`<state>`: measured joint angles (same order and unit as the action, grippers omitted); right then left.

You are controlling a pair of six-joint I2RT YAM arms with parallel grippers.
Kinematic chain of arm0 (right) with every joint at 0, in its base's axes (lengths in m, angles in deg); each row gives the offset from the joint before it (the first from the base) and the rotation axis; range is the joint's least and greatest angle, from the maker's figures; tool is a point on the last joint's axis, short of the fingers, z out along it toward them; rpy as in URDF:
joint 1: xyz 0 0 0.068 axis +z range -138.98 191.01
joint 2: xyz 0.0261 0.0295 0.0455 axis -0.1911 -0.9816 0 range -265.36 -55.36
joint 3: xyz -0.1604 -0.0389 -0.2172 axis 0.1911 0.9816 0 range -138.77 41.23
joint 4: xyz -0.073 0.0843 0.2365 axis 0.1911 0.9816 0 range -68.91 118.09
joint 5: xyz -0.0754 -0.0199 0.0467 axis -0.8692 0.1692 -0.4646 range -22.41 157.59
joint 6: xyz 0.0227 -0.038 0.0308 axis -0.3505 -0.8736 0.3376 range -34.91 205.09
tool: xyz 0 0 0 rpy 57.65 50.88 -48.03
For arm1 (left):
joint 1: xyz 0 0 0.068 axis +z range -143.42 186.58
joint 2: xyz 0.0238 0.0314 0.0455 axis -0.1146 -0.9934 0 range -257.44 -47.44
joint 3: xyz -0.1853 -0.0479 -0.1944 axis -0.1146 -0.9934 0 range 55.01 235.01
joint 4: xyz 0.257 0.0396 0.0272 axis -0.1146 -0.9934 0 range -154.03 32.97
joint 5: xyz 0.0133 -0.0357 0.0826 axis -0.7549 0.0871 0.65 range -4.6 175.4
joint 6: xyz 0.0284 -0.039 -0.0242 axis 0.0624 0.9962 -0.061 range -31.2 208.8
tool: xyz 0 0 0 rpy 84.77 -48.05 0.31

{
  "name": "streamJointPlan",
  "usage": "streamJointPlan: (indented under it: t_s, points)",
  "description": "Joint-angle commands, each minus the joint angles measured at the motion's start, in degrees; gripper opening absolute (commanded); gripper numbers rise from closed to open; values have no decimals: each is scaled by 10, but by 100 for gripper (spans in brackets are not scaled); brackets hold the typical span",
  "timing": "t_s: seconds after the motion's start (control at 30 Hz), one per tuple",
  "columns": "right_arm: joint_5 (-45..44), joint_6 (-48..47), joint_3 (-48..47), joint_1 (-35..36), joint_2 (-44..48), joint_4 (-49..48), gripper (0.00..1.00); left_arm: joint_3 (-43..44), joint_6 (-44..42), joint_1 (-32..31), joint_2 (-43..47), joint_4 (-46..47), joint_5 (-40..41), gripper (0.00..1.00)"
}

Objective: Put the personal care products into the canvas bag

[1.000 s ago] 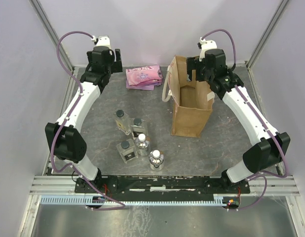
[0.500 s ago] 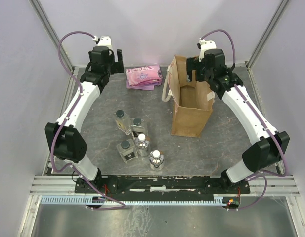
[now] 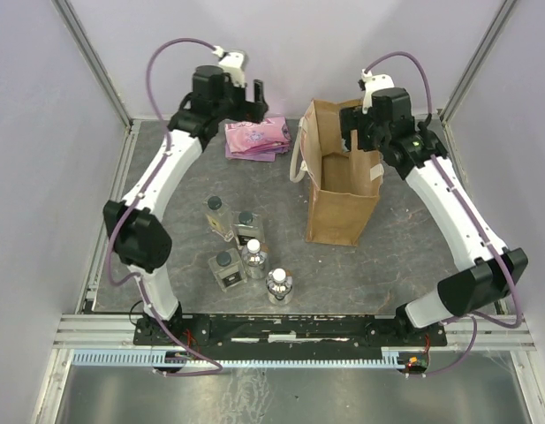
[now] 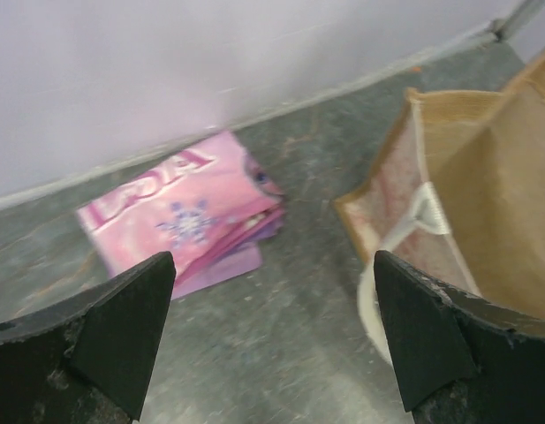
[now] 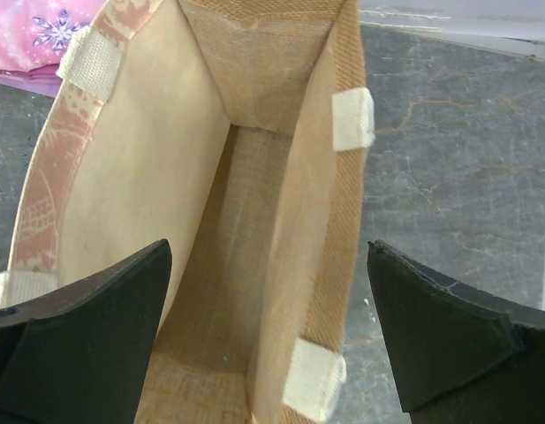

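The tall tan-brown canvas bag (image 3: 343, 199) with pale handles stands upright, mouth open, at about two o'clock from the middle of the grey table (image 3: 404, 256). The five small clear bottles (image 3: 246, 252) stand clustered at about seven o'clock, well apart from the bag and all outside it. The left gripper (image 4: 274, 258) is released, jaws spread wide and empty, above the flat pink packet (image 3: 257, 137) at eleven o'clock. The right gripper (image 5: 268, 243), likewise spread and empty, hangs over the bag's open mouth.
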<state>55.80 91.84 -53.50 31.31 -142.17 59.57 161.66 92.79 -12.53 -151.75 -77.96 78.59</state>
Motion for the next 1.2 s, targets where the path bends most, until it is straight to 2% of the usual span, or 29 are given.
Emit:
streamJointPlan:
  t_s: [0.0, 0.17, 0.3, 0.4, 0.5, 0.57, 0.7, 0.87, 1.17]
  points:
    - [-38, 3, 14, 1, 70, 4, 100, 63, -11, -56, -63, -3, -59, 100]
    - [-80, 10, 14, 1, 104, 39, 100, 108, 10, -93, -112, -1, -74, 100]
    - [-81, 14, 23, 1, 128, 71, 100, 109, 18, -109, -129, 7, -80, 100]
    - [-54, 21, 38, 1, 147, 90, 99, 100, 19, -116, -139, 10, -85, 100]
    - [-8, 29, 61, 1, 167, 105, 92, 89, 12, -122, -147, 11, -80, 99]
    - [22, 37, 72, 1, 174, 121, 89, 83, 5, -123, -151, 11, -81, 87]
    - [45, 44, 89, 19, 191, 142, 89, 72, -4, -124, -154, 7, -82, 45]
    - [38, 43, 99, 87, 207, 150, 89, 66, -15, -124, -150, -10, -71, 5]
    - [30, 52, 163, 225, 226, 122, 89, 30, -61, -122, -85, -61, 43, 3]
